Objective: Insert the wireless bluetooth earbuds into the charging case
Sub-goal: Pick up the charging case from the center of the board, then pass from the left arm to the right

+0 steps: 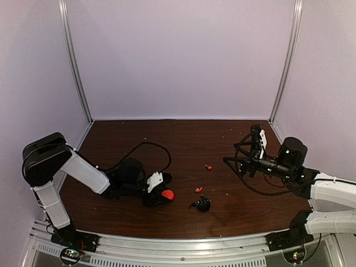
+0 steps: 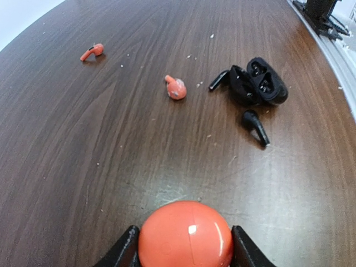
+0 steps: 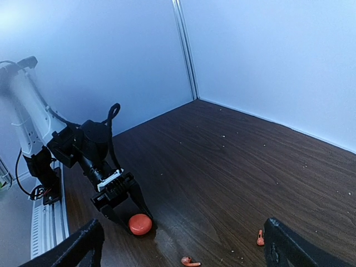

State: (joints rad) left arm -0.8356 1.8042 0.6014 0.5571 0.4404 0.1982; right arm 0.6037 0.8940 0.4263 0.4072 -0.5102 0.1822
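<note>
Fingers of the left claw clamp the red-orange case, while the right claw gapes apart.

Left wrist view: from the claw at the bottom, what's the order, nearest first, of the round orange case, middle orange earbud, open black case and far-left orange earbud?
1. The orange round case, held in the left gripper.
2. The middle orange earbud, ahead, and the open black case, ahead right: too close to call.
3. The far orange earbud, upper left.
</note>
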